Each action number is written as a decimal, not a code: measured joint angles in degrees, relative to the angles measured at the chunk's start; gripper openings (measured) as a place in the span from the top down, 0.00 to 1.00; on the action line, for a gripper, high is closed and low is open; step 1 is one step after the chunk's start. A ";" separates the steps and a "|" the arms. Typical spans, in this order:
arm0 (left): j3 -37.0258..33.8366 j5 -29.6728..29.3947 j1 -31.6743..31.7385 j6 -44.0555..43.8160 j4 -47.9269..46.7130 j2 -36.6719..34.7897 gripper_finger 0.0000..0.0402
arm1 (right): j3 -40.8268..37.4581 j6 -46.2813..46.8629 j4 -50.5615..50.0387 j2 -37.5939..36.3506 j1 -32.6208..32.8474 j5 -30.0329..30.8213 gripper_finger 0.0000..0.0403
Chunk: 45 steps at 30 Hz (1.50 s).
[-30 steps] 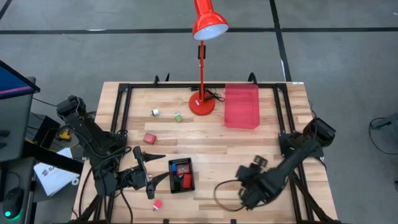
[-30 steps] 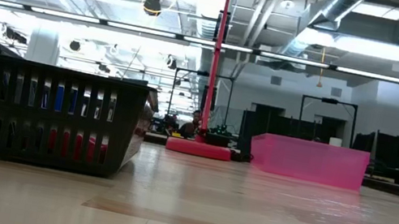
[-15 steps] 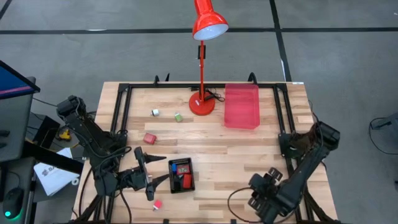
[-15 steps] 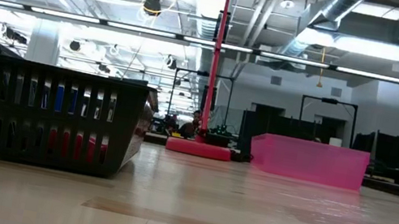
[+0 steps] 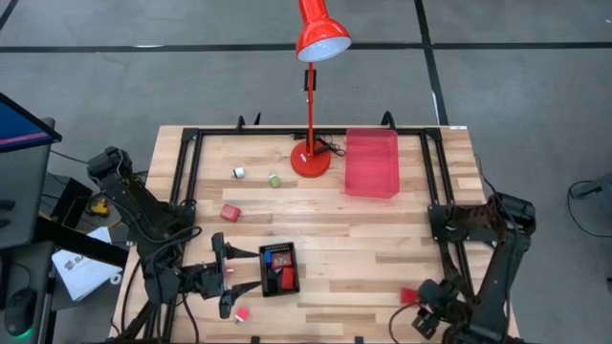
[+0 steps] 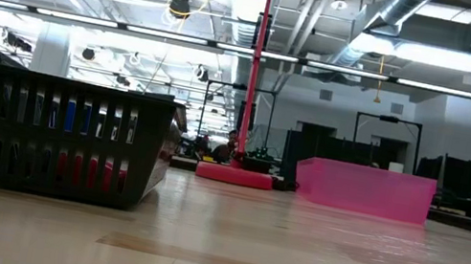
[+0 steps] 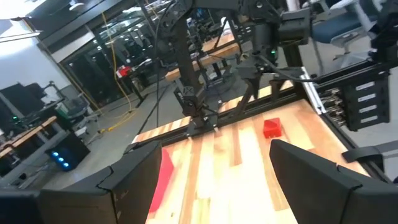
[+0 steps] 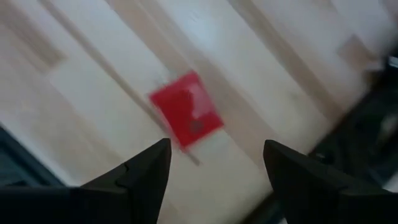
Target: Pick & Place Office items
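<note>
**Red block at the lower right, right hand nearest**

In the high view, the right hand (image 5: 427, 322) sits at the lower right of the frame, near the desk's (image 5: 382, 229) front edge. A small red block (image 5: 408, 296) lies just up and left of it, apart from the fingers. The right wrist view shows that block (image 8: 186, 109) lying flat on the wood ahead of the spread fingers (image 8: 140, 171), not gripped and roughly square, so no long axis matters. The right arm is far nearer to it than the left.

The left hand (image 5: 222, 284) hovers at the lower left of the frame, fingers spread and empty, just left of the black tray (image 5: 278, 269). Another small red piece (image 5: 242, 313) lies just below it.

Counted on the bare desk in the high view:
- four red or pink blocks: the two above, plus one (image 5: 229, 212) left of centre and one showing between the left hand's fingers
- one white piece (image 5: 238, 173)
- one green piece (image 5: 274, 180)

The black tray holds red and dark pieces, too small to count. There is one translucent red tray (image 5: 371, 162) at upper right, and one red desk lamp (image 5: 311, 158) beside it.
</note>
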 joint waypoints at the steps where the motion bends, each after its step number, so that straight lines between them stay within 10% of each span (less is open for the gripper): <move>1: 0.00 0.32 0.00 -0.02 0.01 0.00 0.26 | 0.00 0.54 -1.02 0.00 0.36 -0.76 0.38; 20: 0.00 2.94 0.02 0.00 0.13 0.00 0.26 | -13.20 -16.59 20.31 -0.33 -12.22 -10.16 0.38; 38: 0.00 2.73 0.02 -0.37 0.42 0.00 0.26 | -23.11 -13.41 35.01 -0.67 -7.61 -13.10 0.38; 45: 0.00 3.16 0.07 -0.34 0.46 0.00 0.26 | -23.18 -12.95 35.34 -3.28 -7.44 -10.81 0.58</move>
